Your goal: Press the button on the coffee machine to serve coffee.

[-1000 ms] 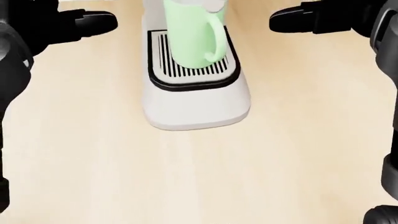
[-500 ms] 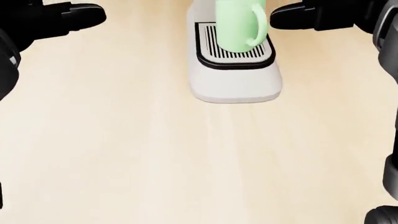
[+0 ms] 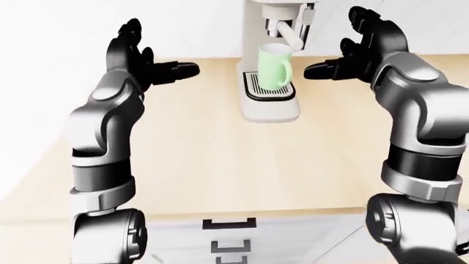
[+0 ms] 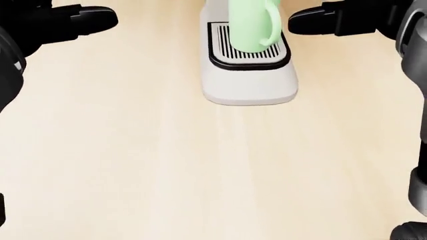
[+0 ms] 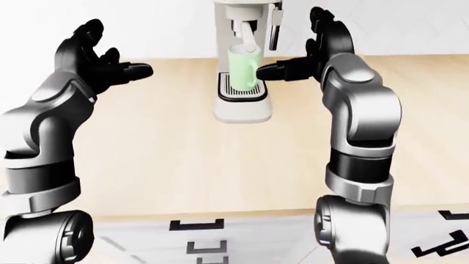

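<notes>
Two open hands frame the coffee machine on the pale wooden table, neither gripping anything. Over the past second the head view has swung, carrying the machine's white base from left of centre to right of centre and a little nearer the top edge; the camera moved, not the machine. The right hand, fingers spread, hovers just beside the green mug on the drip grille, while the left hand stands well apart at the left. No button can be made out at the cropped top of the machine, so pressing it looks not yet done.
</notes>
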Controlling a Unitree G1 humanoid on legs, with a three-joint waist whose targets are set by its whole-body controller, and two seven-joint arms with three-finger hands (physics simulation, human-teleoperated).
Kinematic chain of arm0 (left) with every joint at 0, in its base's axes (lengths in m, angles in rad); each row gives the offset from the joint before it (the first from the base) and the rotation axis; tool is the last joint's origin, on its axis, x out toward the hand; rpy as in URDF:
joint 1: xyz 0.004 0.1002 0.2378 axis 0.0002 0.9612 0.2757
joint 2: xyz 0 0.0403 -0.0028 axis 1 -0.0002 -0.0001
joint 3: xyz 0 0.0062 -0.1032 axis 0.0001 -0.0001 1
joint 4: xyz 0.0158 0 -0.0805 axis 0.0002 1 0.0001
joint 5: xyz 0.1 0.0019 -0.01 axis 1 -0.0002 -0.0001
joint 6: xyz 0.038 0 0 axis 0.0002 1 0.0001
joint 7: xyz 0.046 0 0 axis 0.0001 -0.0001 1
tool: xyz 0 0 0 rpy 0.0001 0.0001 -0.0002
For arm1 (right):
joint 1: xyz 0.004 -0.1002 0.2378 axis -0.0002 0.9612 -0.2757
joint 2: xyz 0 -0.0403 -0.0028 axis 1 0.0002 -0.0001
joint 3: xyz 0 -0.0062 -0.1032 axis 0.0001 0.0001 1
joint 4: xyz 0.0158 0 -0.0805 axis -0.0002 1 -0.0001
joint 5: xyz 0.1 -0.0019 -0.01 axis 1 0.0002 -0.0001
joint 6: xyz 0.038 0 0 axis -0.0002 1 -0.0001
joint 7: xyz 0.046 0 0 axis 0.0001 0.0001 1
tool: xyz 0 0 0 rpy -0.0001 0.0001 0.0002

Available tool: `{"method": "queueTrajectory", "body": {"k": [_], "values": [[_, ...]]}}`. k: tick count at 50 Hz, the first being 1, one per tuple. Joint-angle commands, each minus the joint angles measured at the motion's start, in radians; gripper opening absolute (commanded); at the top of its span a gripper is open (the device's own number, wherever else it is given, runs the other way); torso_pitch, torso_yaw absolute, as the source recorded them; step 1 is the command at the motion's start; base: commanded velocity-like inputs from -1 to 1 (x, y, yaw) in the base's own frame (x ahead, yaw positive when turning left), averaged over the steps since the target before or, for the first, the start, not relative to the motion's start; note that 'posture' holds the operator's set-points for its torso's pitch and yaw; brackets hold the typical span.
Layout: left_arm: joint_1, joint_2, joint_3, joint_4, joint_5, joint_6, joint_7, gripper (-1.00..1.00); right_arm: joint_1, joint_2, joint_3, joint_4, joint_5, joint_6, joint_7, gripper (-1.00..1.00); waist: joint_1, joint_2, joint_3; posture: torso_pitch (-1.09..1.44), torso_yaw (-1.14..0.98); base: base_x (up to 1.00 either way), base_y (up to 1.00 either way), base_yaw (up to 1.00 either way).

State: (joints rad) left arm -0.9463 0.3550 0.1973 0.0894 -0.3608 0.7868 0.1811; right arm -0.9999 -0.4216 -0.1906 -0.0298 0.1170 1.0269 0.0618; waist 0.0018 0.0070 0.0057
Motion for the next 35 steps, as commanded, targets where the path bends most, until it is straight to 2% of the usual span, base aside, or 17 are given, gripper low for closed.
{"method": "queueTrajectory", "body": {"k": [1,9,26,35], "values": [[-0.041,0.012,0.006,-0.033,-0.002,-0.029,0.0,1.0,-0.039,-0.015,-0.011,-0.034,-0.001,-0.027,-0.001,1.0,-0.001,-0.001,-0.035,-0.1,0.0,0.0,0.0,0.0],[-0.044,0.009,0.002,-0.036,0.0,-0.03,0.002,1.0,-0.042,-0.023,-0.013,-0.043,-0.002,-0.015,0.002,1.0,0.003,-0.007,-0.077,-0.16,0.0,0.0,0.0,0.0],[-0.055,0.013,0.0,-0.037,-0.003,-0.032,0.001,1.0,-0.066,-0.042,-0.019,-0.048,-0.003,0.009,0.006,1.0,-0.001,-0.002,-0.203,-0.32,0.0,0.0,0.0,0.0],[-0.056,0.005,-0.005,-0.021,0.007,-0.045,-0.012,1.0,-0.065,-0.031,-0.014,-0.036,-0.001,-0.006,0.001,1.0,-0.005,0.0,-0.258,-0.37,0.0,0.0,0.0,0.0]]}}
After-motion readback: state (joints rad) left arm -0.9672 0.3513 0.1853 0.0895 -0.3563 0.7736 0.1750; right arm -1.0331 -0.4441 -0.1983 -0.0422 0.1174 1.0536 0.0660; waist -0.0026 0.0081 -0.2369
